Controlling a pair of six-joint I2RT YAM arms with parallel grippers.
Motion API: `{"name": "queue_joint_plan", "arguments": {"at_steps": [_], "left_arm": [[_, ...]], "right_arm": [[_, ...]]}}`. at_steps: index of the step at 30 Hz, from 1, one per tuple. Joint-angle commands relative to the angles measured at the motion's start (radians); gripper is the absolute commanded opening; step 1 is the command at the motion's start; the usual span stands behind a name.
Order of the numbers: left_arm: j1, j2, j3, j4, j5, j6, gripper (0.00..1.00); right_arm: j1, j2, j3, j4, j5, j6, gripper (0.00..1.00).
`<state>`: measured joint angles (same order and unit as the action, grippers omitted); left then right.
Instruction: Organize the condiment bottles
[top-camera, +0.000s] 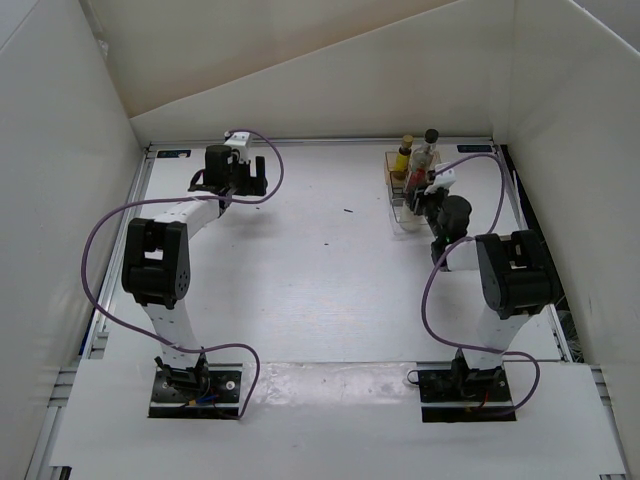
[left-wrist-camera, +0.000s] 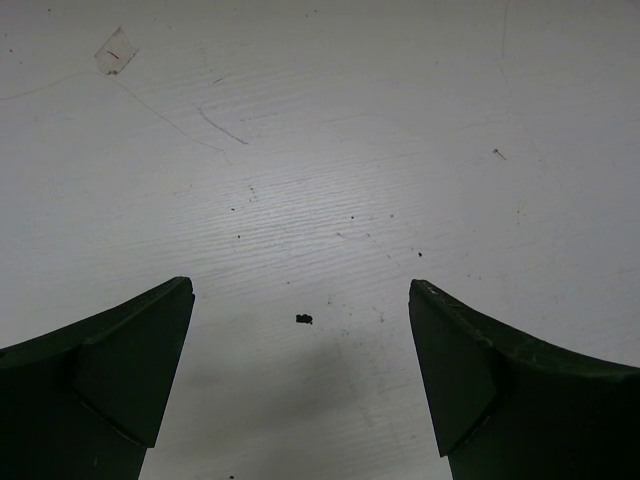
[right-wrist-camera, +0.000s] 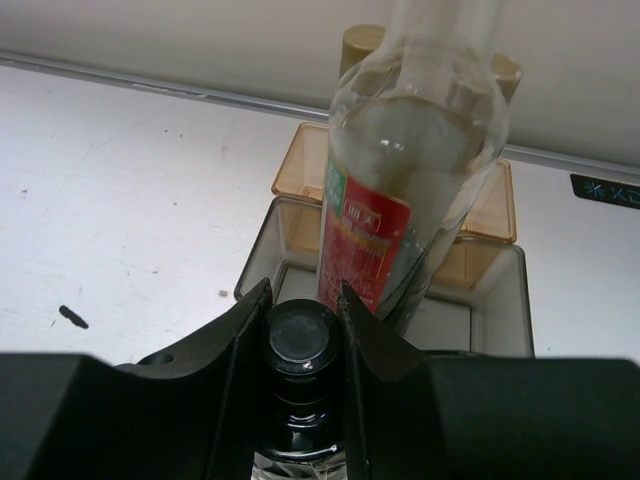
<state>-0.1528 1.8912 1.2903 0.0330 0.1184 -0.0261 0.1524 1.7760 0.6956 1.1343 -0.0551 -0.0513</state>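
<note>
My right gripper is shut on the black cap of the squat jar and holds it at the near end of the clear rack. The tall clear bottle with a red label stands in the rack just behind the jar. Two yellow-amber bottles show behind it only as tan caps. In the top view the right gripper is at the rack, with the tall bottle and a yellow bottle at its far end. My left gripper is open and empty over bare table, at the far left in the top view.
The rack stands at the far right of the table, close to the right wall and the back wall. A small dark speck lies on the table under the left gripper. Purple cables loop round both arms.
</note>
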Motion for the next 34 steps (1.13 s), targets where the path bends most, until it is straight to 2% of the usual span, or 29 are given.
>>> {"name": "queue_joint_plan", "arguments": {"at_steps": [1, 5, 7, 8, 11, 13, 15, 20, 34], "left_arm": [[-0.008, -0.03, -0.011, 0.018, -0.017, -0.003, 1.0], [-0.01, -0.027, -0.023, 0.034, -0.029, -0.015, 1.0], [-0.016, -0.026, -0.023, 0.041, -0.043, -0.017, 1.0], [-0.017, -0.024, -0.02, 0.036, -0.048, -0.018, 1.0], [-0.021, -0.017, -0.01, 0.013, -0.052, -0.014, 1.0], [-0.027, -0.012, -0.002, -0.007, -0.054, -0.011, 1.0], [-0.03, -0.014, 0.001, -0.016, -0.052, -0.009, 1.0], [-0.037, -0.055, -0.035, -0.001, -0.074, -0.011, 1.0], [-0.051, -0.17, -0.124, -0.047, -0.128, -0.014, 1.0]], "right_arm": [[0.021, -0.009, -0.031, 0.186, 0.047, -0.007, 0.0], [0.041, -0.013, -0.06, 0.19, 0.096, -0.012, 0.01], [0.045, -0.02, -0.073, 0.2, 0.115, -0.012, 0.19], [0.05, -0.021, -0.076, 0.199, 0.118, -0.012, 0.36], [0.058, -0.029, -0.082, 0.2, 0.136, -0.019, 0.51], [0.061, -0.036, -0.082, 0.199, 0.15, -0.033, 0.58], [0.068, -0.043, -0.085, 0.197, 0.167, -0.051, 0.7], [0.09, -0.087, -0.097, 0.185, 0.192, -0.09, 0.72], [0.16, -0.338, -0.159, 0.064, 0.215, -0.173, 0.74]]}}
